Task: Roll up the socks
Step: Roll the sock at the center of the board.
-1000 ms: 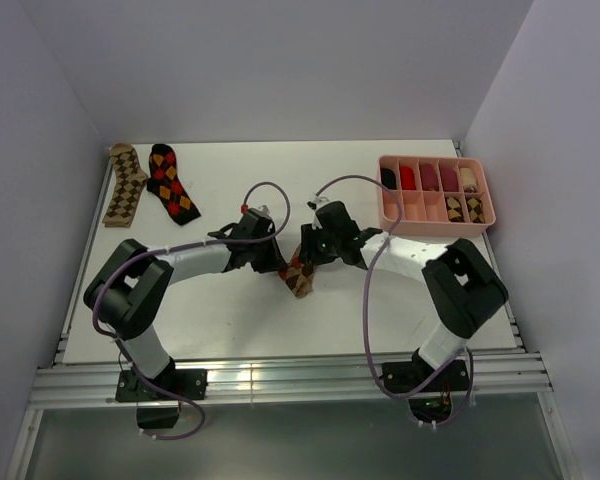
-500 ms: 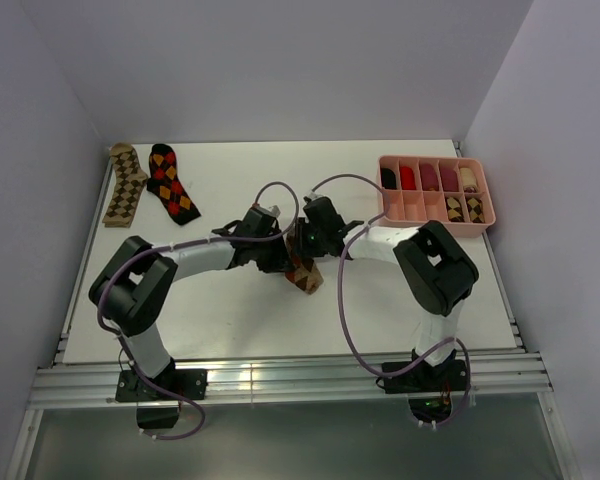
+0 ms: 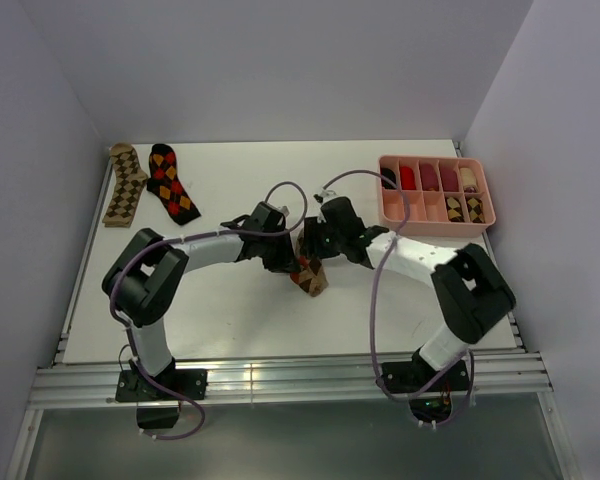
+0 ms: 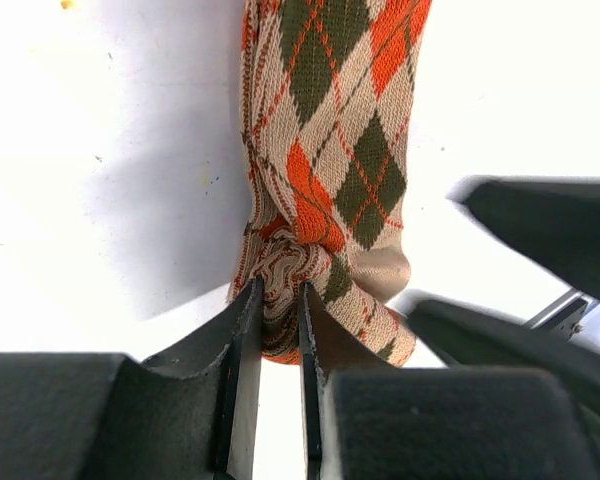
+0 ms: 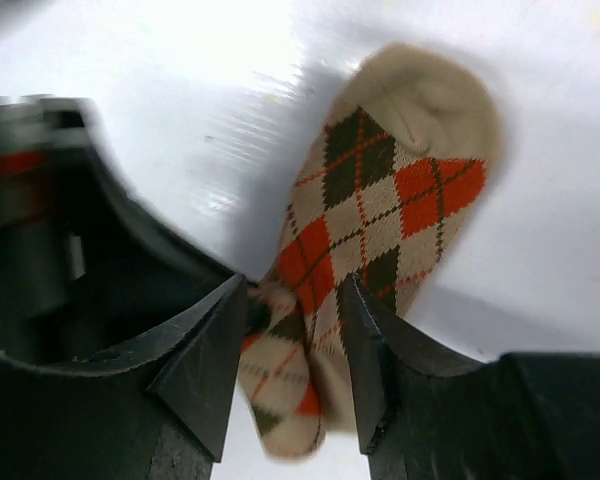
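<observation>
Left gripper (image 3: 282, 256) meets my right gripper (image 3: 312, 246) over the beige-brown-orange sock (image 3: 310, 278) around the table's middle; the tan sock (image 3: 126, 186) and the black-red sock (image 3: 172, 184) lie flat at the far left corner.

From my left wrist, the jaws are pinched narrow on the sock's bunched end; only a thin fold sits between them, so a tug from the other arm could pull it free and the roll would fall open.

From my right wrist, the jaws straddle the sock's middle; I cannot tell whether they press it; working this close, my fingers could knock together.
</observation>
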`<state>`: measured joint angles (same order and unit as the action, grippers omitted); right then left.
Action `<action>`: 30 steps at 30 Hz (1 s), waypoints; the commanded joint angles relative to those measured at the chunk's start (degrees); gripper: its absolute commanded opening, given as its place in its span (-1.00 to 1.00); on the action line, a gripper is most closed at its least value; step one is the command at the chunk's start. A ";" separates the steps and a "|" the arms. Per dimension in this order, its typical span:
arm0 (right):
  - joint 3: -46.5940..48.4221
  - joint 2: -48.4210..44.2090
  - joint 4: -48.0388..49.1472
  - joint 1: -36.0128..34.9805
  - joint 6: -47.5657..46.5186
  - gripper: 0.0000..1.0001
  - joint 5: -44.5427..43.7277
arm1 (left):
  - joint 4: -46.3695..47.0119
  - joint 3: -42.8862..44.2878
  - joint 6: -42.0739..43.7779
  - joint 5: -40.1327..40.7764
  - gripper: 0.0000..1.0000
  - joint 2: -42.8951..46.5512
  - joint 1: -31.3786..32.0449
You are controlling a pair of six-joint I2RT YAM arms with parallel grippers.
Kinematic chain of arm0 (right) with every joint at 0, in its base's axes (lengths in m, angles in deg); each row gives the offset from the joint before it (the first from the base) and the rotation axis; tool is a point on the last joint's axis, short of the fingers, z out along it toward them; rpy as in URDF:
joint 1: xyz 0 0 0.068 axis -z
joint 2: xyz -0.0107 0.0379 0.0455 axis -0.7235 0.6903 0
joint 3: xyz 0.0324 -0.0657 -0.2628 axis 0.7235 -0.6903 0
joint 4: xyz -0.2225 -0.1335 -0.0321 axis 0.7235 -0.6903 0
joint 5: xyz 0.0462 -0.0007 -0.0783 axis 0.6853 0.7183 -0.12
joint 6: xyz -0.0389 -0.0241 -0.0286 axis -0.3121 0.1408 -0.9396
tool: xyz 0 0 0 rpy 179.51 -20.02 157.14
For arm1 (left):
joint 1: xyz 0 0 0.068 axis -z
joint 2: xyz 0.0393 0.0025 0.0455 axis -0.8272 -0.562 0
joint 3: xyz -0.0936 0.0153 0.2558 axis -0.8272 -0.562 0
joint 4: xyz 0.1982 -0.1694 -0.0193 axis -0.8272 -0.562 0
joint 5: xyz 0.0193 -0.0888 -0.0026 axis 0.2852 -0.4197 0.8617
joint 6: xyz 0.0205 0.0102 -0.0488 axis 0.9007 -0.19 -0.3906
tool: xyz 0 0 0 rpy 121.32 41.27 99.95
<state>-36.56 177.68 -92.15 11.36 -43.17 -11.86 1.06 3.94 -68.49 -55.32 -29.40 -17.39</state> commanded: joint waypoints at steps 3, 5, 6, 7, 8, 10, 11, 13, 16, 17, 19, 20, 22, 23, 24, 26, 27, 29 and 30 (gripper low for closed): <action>-2.80 -11.06 -2.33 -1.22 -12.56 0.04 -3.90 | -5.50 1.19 2.67 0.98 -0.92 -2.41 0.70; -3.86 -13.79 -3.90 -3.85 -15.20 0.04 -5.31 | -5.76 1.45 3.11 0.89 -0.92 -2.76 0.61; -4.30 -14.58 -4.09 -4.91 -15.82 0.04 -5.75 | -5.94 1.63 3.29 0.89 -0.92 -2.94 0.61; -4.83 -16.07 -4.26 -5.88 -16.18 0.04 -6.88 | -6.02 1.81 3.38 0.89 -0.92 -3.20 0.70; -5.53 -16.61 -4.70 -7.89 -16.88 0.06 -6.90 | -6.20 1.90 3.64 0.72 -0.92 -3.20 0.70; -5.88 -16.96 -5.49 -9.66 -17.15 0.06 -9.77 | -6.20 2.16 3.82 0.63 -0.92 -3.64 0.70; -6.15 -16.79 -5.93 -11.49 -17.58 0.08 -10.40 | -6.29 2.33 4.16 0.54 -0.92 -3.82 0.70; -6.50 -15.65 -6.28 -12.91 -18.02 0.08 -12.85 | -6.64 2.86 4.78 0.45 -0.92 -4.34 0.70; -6.07 -13.80 -6.98 -15.11 -17.77 0.15 -14.63 | -7.43 3.91 5.40 0.37 -0.92 -5.13 0.61; -5.97 -13.45 -6.64 -15.55 -18.03 0.18 -14.98 | -7.69 4.18 5.75 0.63 -0.92 -5.31 0.70; -4.67 -11.70 -8.12 -16.43 -16.98 0.20 -16.38 | -8.39 4.88 6.27 0.89 -0.92 -5.84 0.61; -4.31 -10.21 -8.48 -16.61 -16.80 0.20 -16.47 | -8.75 5.06 6.45 0.89 -0.92 -5.93 0.35; -3.95 -9.15 -8.83 -16.96 -16.53 0.20 -16.47 | -9.27 5.67 6.63 0.98 -0.92 -6.19 0.08; -3.78 -8.18 -9.10 -17.22 -15.92 0.20 -16.82 | -9.36 5.76 6.80 1.16 -0.92 -6.28 -0.18; -3.08 -7.48 -9.80 -17.49 -15.40 0.19 -17.26 | -9.54 6.29 6.98 1.25 -0.92 -6.54 -0.27; -2.72 -5.90 -10.94 -17.58 -14.16 0.16 -16.74 | -10.42 6.82 7.51 1.51 -0.92 -6.89 -0.53; -2.90 -5.63 -10.77 -17.58 -14.07 0.15 -16.65 | -10.77 7.51 7.68 1.51 -0.92 -7.24 -0.62; -3.07 -4.06 -10.86 -18.02 -13.64 0.09 -16.57 | -11.47 8.13 8.12 1.34 -0.92 -7.77 -0.79; -2.90 -3.26 -11.12 -18.19 -13.37 0.08 -16.22 | -11.74 8.48 8.30 1.16 -0.92 -7.95 -0.88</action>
<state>-41.39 172.70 -101.53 -5.95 -58.06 -27.27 -6.42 11.74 -63.77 -57.81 -34.45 -17.92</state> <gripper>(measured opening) 0.546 0.217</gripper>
